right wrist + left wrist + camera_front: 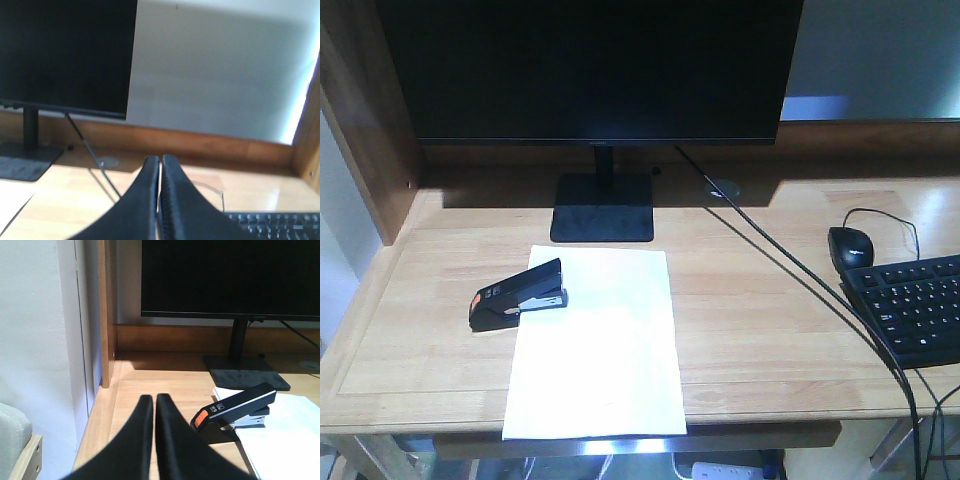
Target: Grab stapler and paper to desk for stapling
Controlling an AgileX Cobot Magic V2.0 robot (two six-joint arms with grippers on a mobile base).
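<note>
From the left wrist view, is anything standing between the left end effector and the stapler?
Nothing visible does. The left end effector, fingers together, faces bare desk; the stapler sits ahead to its right, its mouth over the paper corner.

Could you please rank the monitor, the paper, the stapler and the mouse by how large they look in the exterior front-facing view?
1. Monitor, largest by far.
2. Paper.
3. Stapler.
4. Mouse, smallest, though it sits farther from the camera than the stapler, so that gap is less sure.
</note>
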